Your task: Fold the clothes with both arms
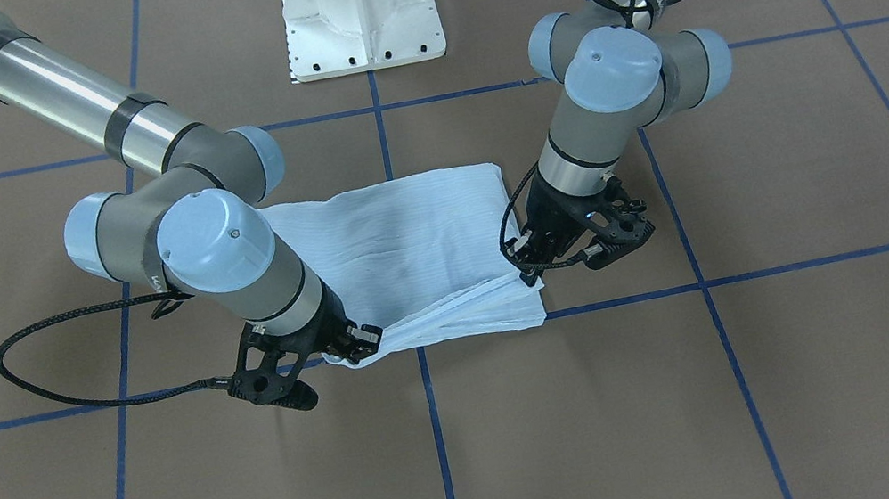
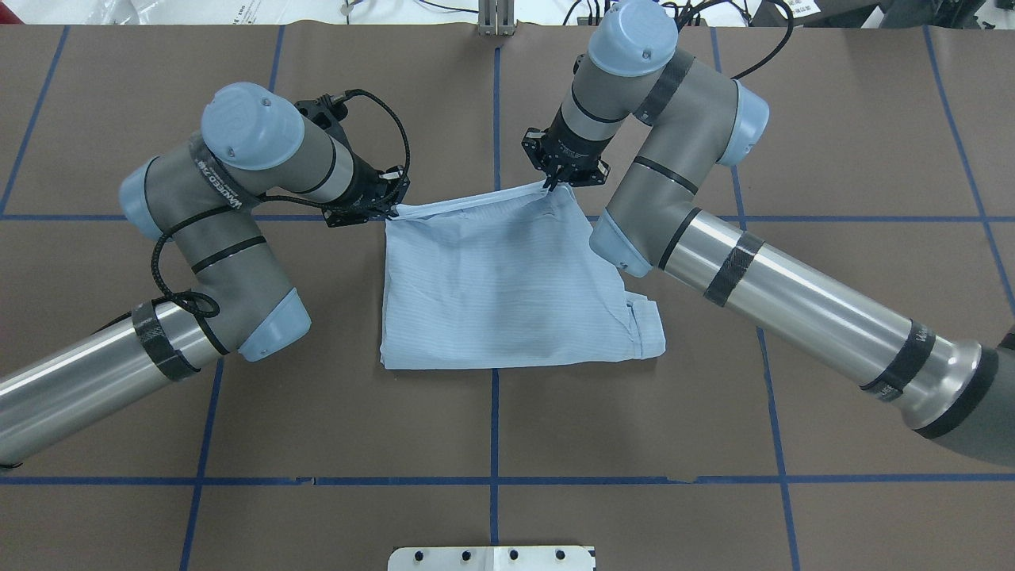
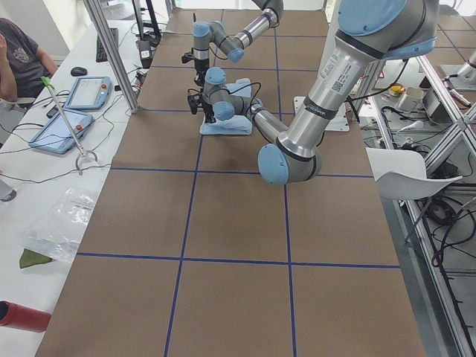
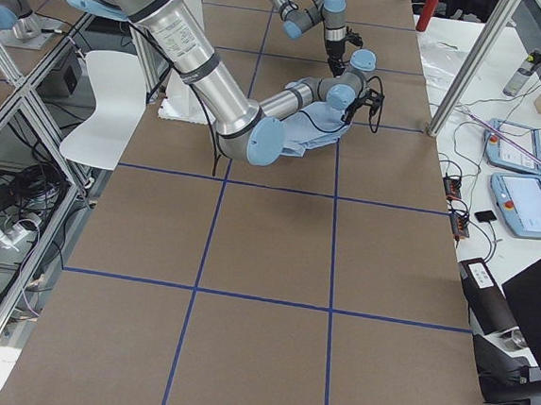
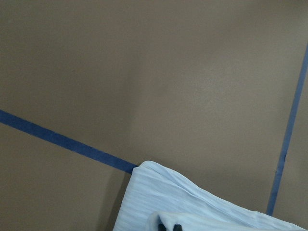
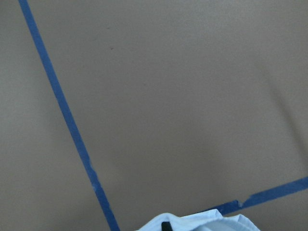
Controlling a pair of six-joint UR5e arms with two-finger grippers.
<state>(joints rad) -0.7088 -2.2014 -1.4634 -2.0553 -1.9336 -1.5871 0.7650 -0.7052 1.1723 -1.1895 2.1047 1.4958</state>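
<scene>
The pale blue striped shirt point(image 2: 499, 293) lies folded into a rough rectangle at the table's middle, and it also shows in the front view point(image 1: 396, 230). My left gripper point(image 2: 388, 208) is shut on the shirt's far left corner; in the front view the left gripper point(image 1: 531, 269) is on the right. My right gripper point(image 2: 549, 184) is shut on the far right corner, and the right gripper point(image 1: 353, 351) is on the left in the front view. Both corners are raised a little, with the far edge stretched between them. Each wrist view shows only a bit of shirt point(image 5: 192, 207) point(image 6: 192, 224) at its bottom edge.
Brown table point(image 2: 833, 119) marked with blue tape lines point(image 2: 495, 412). The white pedestal base point(image 1: 359, 11) stands at the robot's side. Along the table's far side a person point(image 3: 18, 52) sits by tablets point(image 3: 85, 93); a red cylinder point(image 3: 22, 316) lies near that edge.
</scene>
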